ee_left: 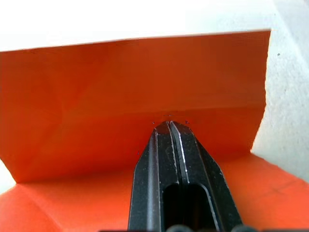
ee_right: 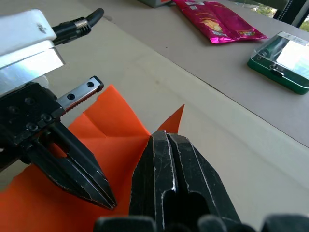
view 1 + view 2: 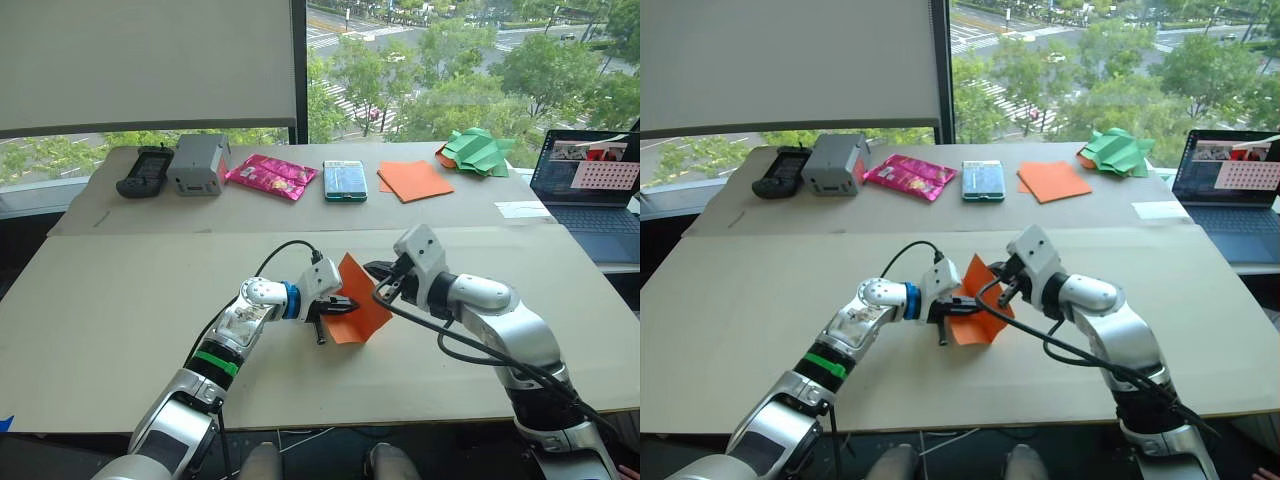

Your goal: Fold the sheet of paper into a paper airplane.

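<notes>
Sheet of paper [image 3: 355, 300] pinched by right hand

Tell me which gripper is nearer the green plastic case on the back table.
Right. The right gripper, shut on the sheet of paper, sits almost straight in front of the green case; the left gripper, shut against the sheet, lies slightly farther from the case.

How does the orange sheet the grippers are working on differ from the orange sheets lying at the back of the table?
The sheet of paper is bent, part standing up from the table; the orange sheets at the back lie flat.
The sheet of paper shows crease lines; the back sheets look smooth.
The sheet of paper is touched by the left gripper and pinched by the right gripper, both shut; the back sheets lie untouched beside the green paper shape.
Both are bright orange.
</notes>
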Robot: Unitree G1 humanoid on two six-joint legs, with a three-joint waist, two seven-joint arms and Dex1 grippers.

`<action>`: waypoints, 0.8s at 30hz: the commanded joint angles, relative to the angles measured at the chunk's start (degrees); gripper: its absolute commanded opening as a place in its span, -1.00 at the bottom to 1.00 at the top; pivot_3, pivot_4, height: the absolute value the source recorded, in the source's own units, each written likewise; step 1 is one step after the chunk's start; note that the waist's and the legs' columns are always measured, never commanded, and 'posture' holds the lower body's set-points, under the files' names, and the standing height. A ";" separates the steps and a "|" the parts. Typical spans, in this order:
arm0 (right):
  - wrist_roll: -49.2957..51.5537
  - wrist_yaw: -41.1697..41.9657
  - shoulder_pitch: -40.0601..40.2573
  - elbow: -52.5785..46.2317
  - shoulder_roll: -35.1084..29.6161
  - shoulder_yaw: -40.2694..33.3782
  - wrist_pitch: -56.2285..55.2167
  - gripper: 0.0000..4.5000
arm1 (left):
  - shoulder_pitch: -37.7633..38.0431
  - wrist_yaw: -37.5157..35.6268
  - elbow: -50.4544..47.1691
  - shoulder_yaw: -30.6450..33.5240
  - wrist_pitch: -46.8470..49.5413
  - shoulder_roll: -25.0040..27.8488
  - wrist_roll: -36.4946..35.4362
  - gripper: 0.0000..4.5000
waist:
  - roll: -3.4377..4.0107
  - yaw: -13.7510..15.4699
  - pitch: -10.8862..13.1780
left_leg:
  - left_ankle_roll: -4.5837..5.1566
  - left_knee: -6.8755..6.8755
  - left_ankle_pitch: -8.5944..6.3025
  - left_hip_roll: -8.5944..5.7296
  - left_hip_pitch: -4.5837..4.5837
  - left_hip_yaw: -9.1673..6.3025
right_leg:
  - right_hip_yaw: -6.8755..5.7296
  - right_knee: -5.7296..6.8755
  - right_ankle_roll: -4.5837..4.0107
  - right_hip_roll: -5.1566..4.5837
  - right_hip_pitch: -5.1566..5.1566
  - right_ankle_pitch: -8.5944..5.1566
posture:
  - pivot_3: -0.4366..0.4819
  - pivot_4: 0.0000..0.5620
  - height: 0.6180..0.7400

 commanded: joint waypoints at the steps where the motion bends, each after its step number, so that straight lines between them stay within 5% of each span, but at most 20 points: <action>1: -2.94 -0.17 -2.08 1.20 -0.76 2.80 -1.86 -0.98 | -0.43 -1.46 -1.20 -0.63 -1.84 0.26 0.73 -1.00 | 0.00 0.01 0.00 | 0.00 0.00 0.00 0.00 0.00 0.00 | 0.00 0.00 0.00 0.00 0.00 0.00 | -0.05 -0.47 0.44; 15: -10.71 -0.28 -0.99 13.41 -3.12 6.66 -4.24 -0.98 | 4.88 -2.79 -6.09 -0.47 -1.65 5.73 2.55 -1.00 | 0.02 0.01 -0.01 | 0.01 0.00 0.01 0.00 0.00 0.01 | 0.00 0.03 0.00 0.00 0.01 0.00 | -0.05 -0.47 0.44; 24: -9.98 0.98 3.59 11.67 -2.03 7.39 -4.24 -0.98 | 8.16 -2.19 -7.65 0.27 -1.34 9.01 3.29 -1.00 | 0.01 -0.04 -0.06 | -0.01 0.00 -0.01 0.01 0.24 0.00 | 0.00 0.00 -0.01 0.00 0.23 -0.01 | -0.05 -0.47 0.44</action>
